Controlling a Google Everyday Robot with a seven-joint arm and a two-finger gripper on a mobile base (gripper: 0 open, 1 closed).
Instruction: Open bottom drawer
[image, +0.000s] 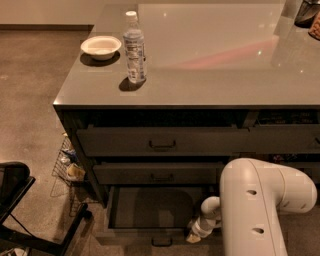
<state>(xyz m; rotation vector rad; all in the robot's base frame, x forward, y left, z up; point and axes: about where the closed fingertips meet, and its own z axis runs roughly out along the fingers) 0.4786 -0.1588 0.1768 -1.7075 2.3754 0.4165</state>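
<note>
The bottom drawer (150, 206) is pulled out from under the counter, its flat dark inside bare. Its slim front panel runs along the bottom of the view, with the small dark handle (161, 242) at centre. My gripper (194, 237) hangs low at the drawer's front right corner, just right of the handle. My white arm (260, 205) fills the lower right and hides the drawer's right end. Two taller drawers (161, 142) above it are only slightly out.
A grey countertop (220, 65) carries a water bottle (134, 48) and a white bowl (101, 47). A wire basket (67, 167) stands on the floor at the cabinet's left. A black chair (20, 210) is at lower left.
</note>
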